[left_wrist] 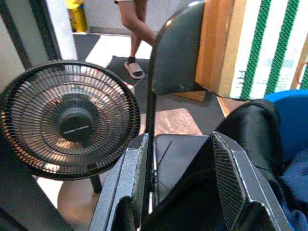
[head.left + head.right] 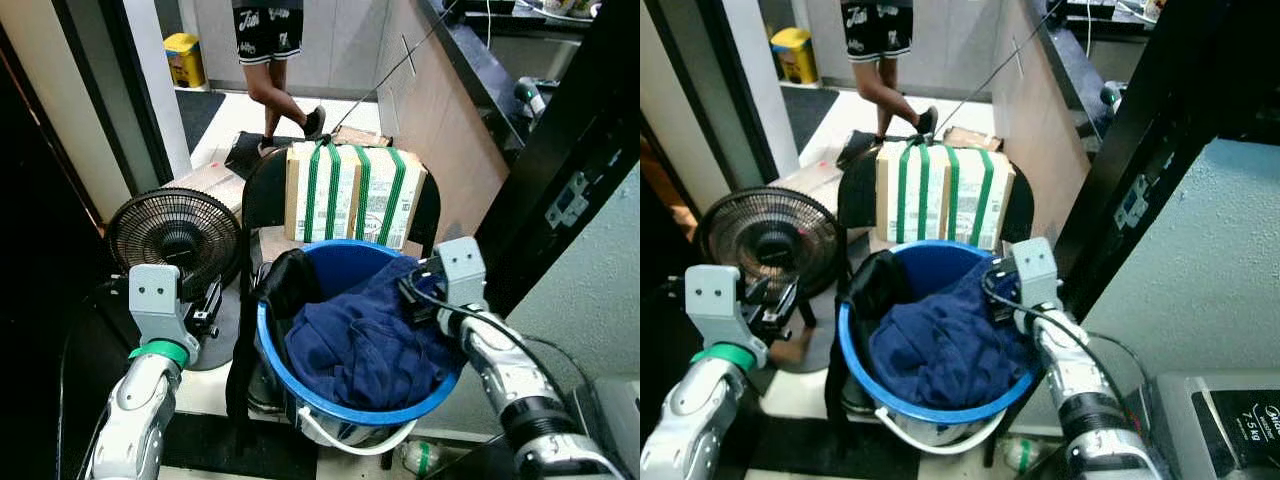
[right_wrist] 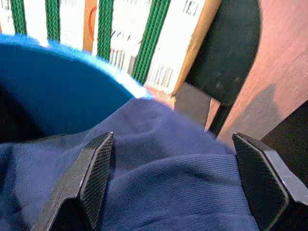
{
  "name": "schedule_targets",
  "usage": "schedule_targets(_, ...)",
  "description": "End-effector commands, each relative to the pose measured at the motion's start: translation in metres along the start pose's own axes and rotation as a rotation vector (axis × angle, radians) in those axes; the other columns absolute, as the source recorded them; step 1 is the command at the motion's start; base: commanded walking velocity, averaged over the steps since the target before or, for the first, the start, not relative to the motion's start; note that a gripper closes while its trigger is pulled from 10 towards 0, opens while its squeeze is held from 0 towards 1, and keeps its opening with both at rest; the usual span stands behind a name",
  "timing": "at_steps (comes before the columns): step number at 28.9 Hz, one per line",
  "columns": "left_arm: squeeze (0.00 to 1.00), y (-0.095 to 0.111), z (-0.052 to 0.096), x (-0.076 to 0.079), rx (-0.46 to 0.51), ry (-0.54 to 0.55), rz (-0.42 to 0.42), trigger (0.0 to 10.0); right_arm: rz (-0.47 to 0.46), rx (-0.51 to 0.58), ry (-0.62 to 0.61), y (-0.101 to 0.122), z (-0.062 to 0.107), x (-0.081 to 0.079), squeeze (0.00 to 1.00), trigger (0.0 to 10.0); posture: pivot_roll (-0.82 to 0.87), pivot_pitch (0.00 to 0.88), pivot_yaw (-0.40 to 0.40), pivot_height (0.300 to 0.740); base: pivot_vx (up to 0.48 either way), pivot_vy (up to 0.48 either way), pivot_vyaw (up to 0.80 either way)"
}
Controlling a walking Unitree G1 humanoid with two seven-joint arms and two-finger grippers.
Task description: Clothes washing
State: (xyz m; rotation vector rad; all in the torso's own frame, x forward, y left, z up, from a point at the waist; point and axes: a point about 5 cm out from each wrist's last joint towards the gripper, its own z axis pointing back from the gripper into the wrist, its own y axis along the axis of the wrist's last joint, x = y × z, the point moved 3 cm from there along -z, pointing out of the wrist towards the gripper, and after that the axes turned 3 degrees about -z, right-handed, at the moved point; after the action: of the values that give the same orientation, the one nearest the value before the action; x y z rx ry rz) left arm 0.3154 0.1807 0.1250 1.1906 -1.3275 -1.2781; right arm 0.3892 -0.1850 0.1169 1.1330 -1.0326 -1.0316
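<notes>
A blue bucket (image 2: 345,405) stands in front of me, full of clothes. A navy blue garment (image 2: 365,340) fills most of it and drapes over the right rim. A black garment (image 2: 290,282) lies at the bucket's left side. My right gripper (image 3: 175,178) is open just above the navy garment at the right rim, one finger (image 3: 94,175) on each side of the cloth. My left gripper (image 1: 180,178) is open beside the bucket's left rim, near the black garment (image 1: 250,130), with nothing between its fingers (image 1: 231,178).
A black folding chair (image 2: 262,190) behind the bucket carries a cardboard box with green straps (image 2: 355,195). A black floor fan (image 2: 175,235) stands at the left. A person (image 2: 272,60) walks in the background. A dark door frame (image 2: 560,170) rises at the right.
</notes>
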Motion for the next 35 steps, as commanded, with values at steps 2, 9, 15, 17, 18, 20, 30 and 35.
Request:
schedule_targets(2, 0.00, -0.005, 0.003, 0.003, -0.021, -0.021, 0.008, 10.0, -0.041, 0.021, 0.071, 0.002, 0.000, -0.007, 0.00, 10.0, 0.03, 0.072, 0.025, 0.740, 0.000, 0.000, 0.00)
schedule_targets(9, 0.00, -0.004, 0.003, 0.005, -0.022, -0.038, 0.002, 10.0, -0.201, 0.165, 0.306, 0.028, 0.001, -0.041, 0.00, 10.0, 0.03, 0.080, 0.036, 0.740, 0.000, 0.000, 0.00)
schedule_targets(15, 0.00, -0.003, 0.004, 0.005, -0.022, -0.053, -0.003, 10.0, -0.179, 0.222, 0.395, 0.036, 0.006, -0.055, 0.00, 10.0, 0.03, 0.078, 0.040, 0.740, 0.000, 0.000, 0.00)
schedule_targets(17, 0.00, -0.003, 0.004, 0.006, -0.022, -0.056, -0.004, 10.0, -0.168, 0.233, 0.385, 0.036, 0.006, -0.054, 0.00, 10.0, 0.03, 0.078, 0.040, 0.740, 0.000, 0.000, 0.00)
schedule_targets(18, 0.00, -0.003, 0.004, 0.006, -0.022, -0.056, -0.004, 10.0, -0.168, 0.233, 0.385, 0.036, 0.006, -0.054, 0.00, 10.0, 0.03, 0.078, 0.040, 0.740, 0.000, 0.000, 0.00)
schedule_targets(20, 0.00, -0.002, 0.004, 0.006, -0.018, -0.063, -0.005, 10.0, -0.182, 0.299, 0.296, 0.043, 0.008, -0.041, 0.00, 10.0, 0.04, 0.073, 0.034, 0.740, 0.000, 0.000, 0.00)
schedule_targets(30, 0.00, 0.000, 0.006, 0.007, -0.011, -0.076, 0.002, 10.0, -0.247, 0.352, 0.171, 0.028, 0.035, -0.006, 0.00, 10.0, 0.04, 0.063, 0.031, 0.740, 0.000, 0.000, 0.00)
schedule_targets(35, 0.00, -0.001, 0.006, 0.010, -0.016, -0.093, 0.002, 10.0, -0.212, 0.335, 0.203, 0.017, 0.044, -0.008, 1.00, 10.0, 0.04, 0.062, 0.039, 0.740, 0.000, 0.000, 0.00)
